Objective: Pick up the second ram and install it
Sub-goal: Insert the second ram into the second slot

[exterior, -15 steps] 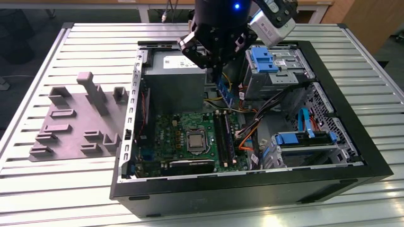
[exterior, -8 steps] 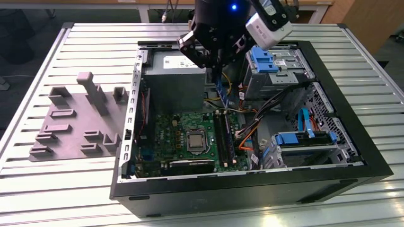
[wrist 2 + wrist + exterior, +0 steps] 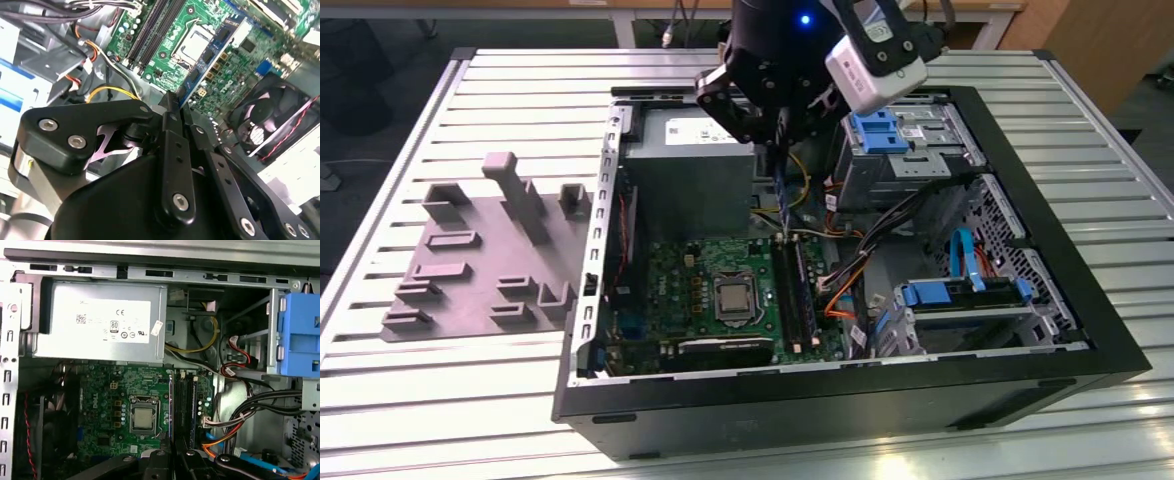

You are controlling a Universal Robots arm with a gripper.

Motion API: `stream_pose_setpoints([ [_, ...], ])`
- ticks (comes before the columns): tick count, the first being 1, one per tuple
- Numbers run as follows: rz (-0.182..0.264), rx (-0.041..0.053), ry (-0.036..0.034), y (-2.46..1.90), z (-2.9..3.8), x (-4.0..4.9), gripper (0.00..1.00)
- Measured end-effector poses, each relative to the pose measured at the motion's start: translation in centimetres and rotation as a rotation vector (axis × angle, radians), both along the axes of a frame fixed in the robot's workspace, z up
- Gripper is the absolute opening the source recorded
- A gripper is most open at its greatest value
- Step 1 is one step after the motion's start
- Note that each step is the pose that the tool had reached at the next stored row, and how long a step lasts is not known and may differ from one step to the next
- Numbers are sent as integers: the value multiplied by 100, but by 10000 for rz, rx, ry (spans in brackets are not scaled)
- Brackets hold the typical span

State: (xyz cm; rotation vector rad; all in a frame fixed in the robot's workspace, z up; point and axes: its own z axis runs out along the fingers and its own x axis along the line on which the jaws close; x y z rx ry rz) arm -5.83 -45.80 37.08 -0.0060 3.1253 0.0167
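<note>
The tool (image 3: 778,128) hangs over the open case (image 3: 1067,330) on the bench (image 3: 520,400), pinching the ram (image 3: 782,195) edge-down. The ram hangs upright just above the slots (image 3: 797,290) on the motherboard (image 3: 707,265), beside the processor socket (image 3: 735,299).
</note>
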Motion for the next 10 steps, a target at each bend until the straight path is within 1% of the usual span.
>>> stream_pose_setpoints([
  [2,-350,-1,0,0,-5,0,15],
  [3,-446,-3,0,0,-5,0,15],
  [8,-466,-2,0,0,-6,0,15],
  [10,-410,-1,-2,-2,-13,0,15],
])
